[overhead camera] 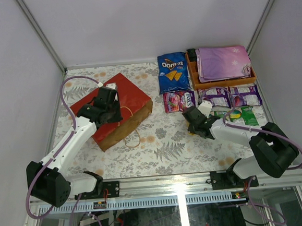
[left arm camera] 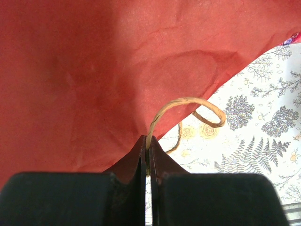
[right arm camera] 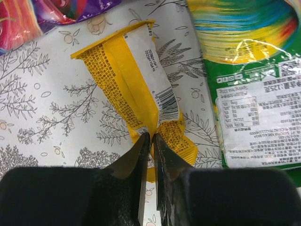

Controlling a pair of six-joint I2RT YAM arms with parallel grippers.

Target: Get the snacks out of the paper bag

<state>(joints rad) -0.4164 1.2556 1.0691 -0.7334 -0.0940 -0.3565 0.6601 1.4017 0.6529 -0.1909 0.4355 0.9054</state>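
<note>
The red paper bag [overhead camera: 131, 96] lies on its side at the left of the table, its mouth facing right. My left gripper [left arm camera: 148, 150] is shut on its tan loop handle [left arm camera: 188, 101], right at the bag's red edge [left arm camera: 94, 70]. A yellow packet [right arm camera: 127, 70] lies flat on the tablecloth, and my right gripper [right arm camera: 153, 139] is shut on its near end, pinching the back seam. In the top view my right gripper [overhead camera: 193, 121] hides that packet. The other snacks lie out on the table: a blue Doritos bag [overhead camera: 172, 72], a pink packet [overhead camera: 179, 101], two purple packs [overhead camera: 215, 96] and a green packet [right arm camera: 249, 94].
An orange wooden tray [overhead camera: 192, 73] with a folded purple star-print cloth [overhead camera: 223, 62] stands at the back right. Walls close in the table on three sides. A second handle loop [overhead camera: 134, 140] of the bag lies on the cloth in front of the bag.
</note>
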